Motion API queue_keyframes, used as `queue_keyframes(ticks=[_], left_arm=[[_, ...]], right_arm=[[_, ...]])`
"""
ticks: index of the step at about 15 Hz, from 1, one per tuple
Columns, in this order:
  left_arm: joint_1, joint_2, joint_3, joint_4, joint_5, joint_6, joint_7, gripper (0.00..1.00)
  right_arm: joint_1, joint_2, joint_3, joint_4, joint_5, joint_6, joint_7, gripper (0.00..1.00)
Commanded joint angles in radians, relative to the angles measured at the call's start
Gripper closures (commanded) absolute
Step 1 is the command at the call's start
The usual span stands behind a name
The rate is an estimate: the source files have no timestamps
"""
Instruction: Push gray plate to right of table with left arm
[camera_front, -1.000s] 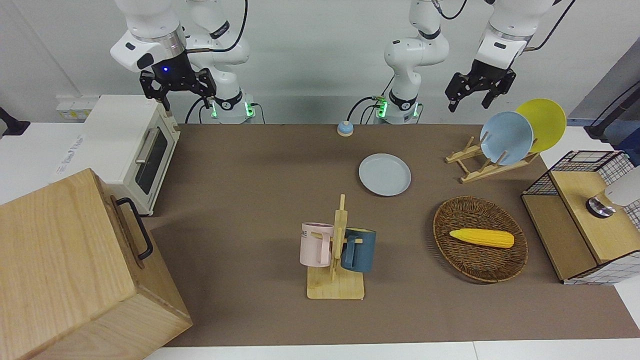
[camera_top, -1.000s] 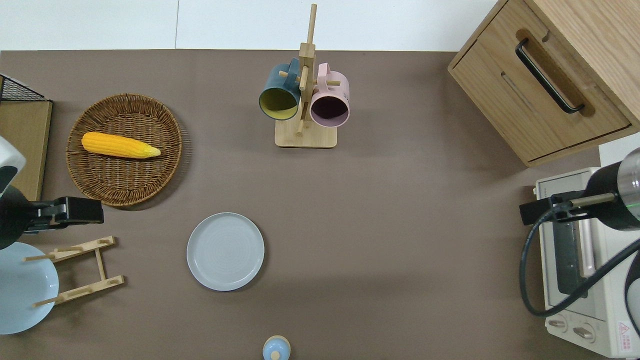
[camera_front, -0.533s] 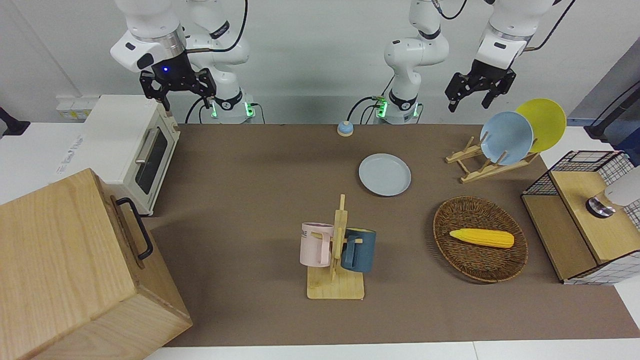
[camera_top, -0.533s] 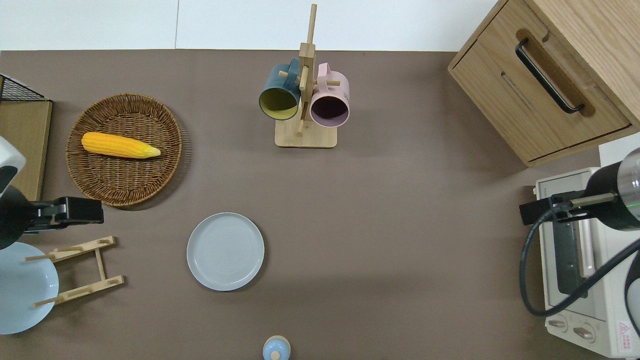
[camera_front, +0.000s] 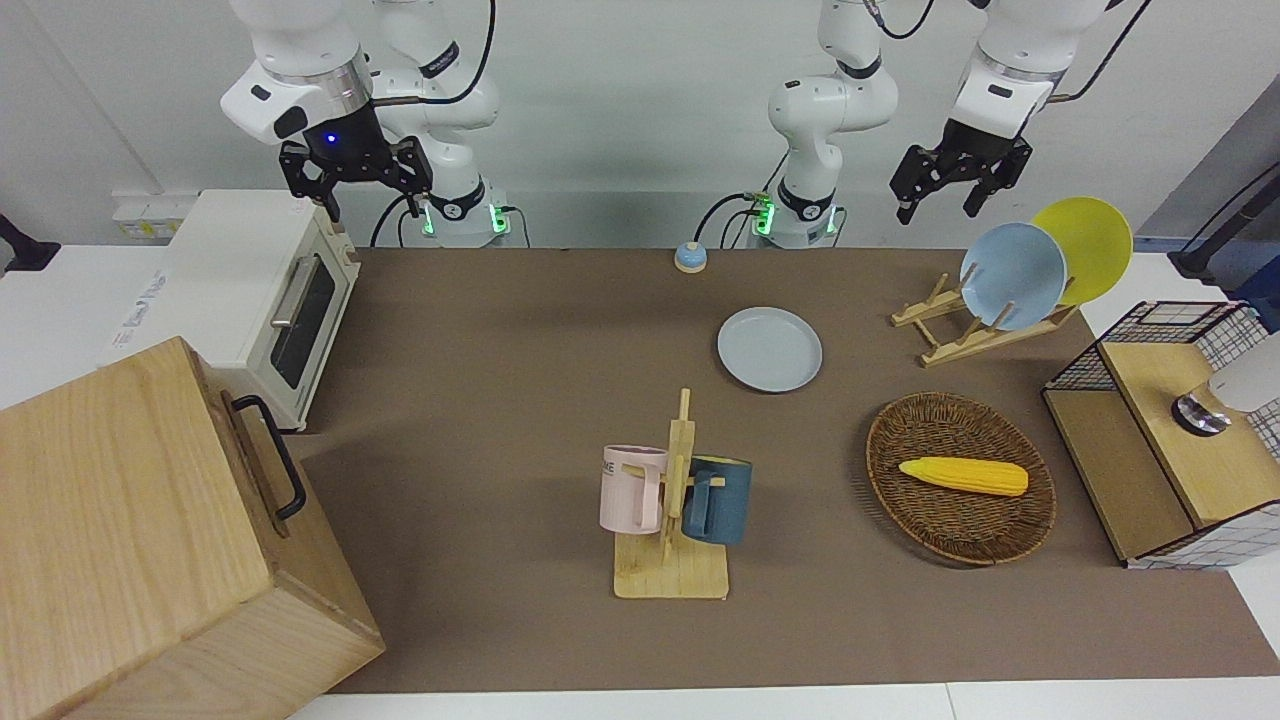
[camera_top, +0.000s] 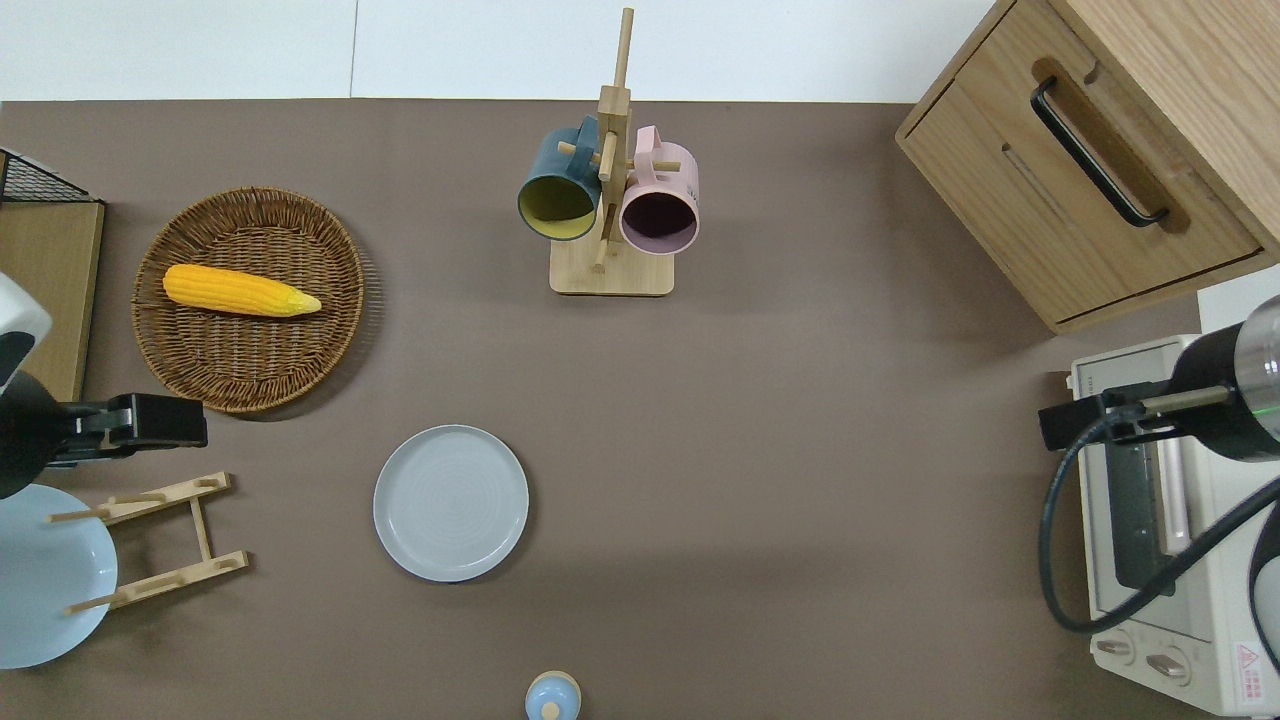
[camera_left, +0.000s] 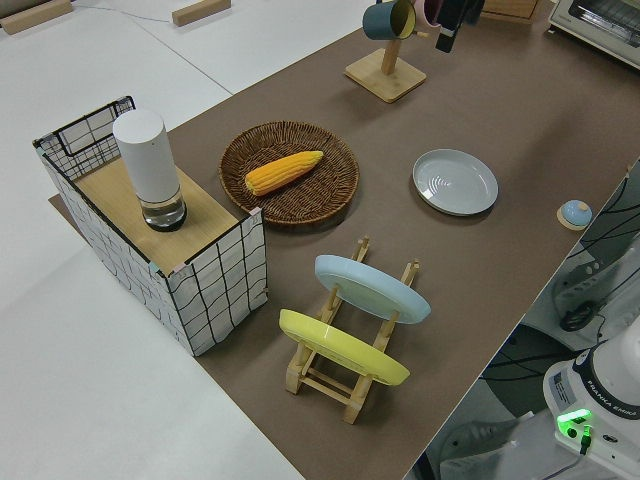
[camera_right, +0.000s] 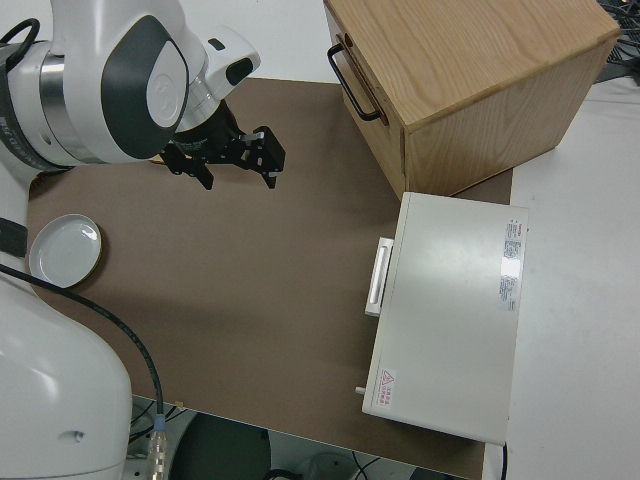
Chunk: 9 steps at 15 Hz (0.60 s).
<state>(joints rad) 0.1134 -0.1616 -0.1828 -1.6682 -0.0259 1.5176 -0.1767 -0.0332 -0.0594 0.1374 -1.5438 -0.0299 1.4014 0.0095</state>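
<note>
Gray plate (camera_top: 451, 502): round, pale gray-blue, low raised rim, faint concentric rings on its face. Lies flat on the table (camera_top: 800, 450), a brown matte mat with white edges. It sits nearer the robots than the mug rack (camera_top: 610, 200) and between the plate rack (camera_top: 160, 540) and the table's middle.

Left gripper (camera_front: 945, 195): black, two fingers, up in the air with its jaws spread apart and nothing between them; in the overhead view it is over the mat near the wicker basket's (camera_top: 250, 300) rim, well apart from the gray plate. Right gripper (camera_front: 355, 175): parked, jaws parted, blue light lit at its wrist.

Counts:
- Plates, three: the gray one flat; a bluer plate (camera_front: 1013, 275) and a yellow plate (camera_front: 1085, 245) standing tilted in the slatted wooden plate rack.
- Mugs, two: pink (camera_front: 632, 488) and dark blue (camera_front: 717, 500), hung on the wooden mug rack's pegs.
- One round woven basket holding one corn cob (camera_front: 965, 476), yellow, kernel-textured.
- One wooden cabinet (camera_front: 150, 540) with a black handle; one white toaster oven (camera_front: 265, 300).
- One wire-grid box (camera_left: 150, 240) with a white cylinder (camera_left: 148, 165) on a wood panel inside it; what the cylinder is, hard to say.
- One small blue domed thing (camera_top: 552, 696) at the table edge nearest the robots.
</note>
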Motion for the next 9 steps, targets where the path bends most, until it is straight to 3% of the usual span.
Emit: queue_keyframes(ticks=[1,9], left_arm=[[0.008,-0.023,-0.004,-0.021,0.015,-0.007,-0.007,0.01],[0.0,-0.023,-0.004,-0.022,0.004,0.0,-0.001,0.01]], right_arm=[[-0.024,-0.01,0.019,0.001,-0.01,-0.015,-0.008,0.005],[-0.024,-0.01,0.019,0.001,-0.01,-0.015,-0.008,0.005]])
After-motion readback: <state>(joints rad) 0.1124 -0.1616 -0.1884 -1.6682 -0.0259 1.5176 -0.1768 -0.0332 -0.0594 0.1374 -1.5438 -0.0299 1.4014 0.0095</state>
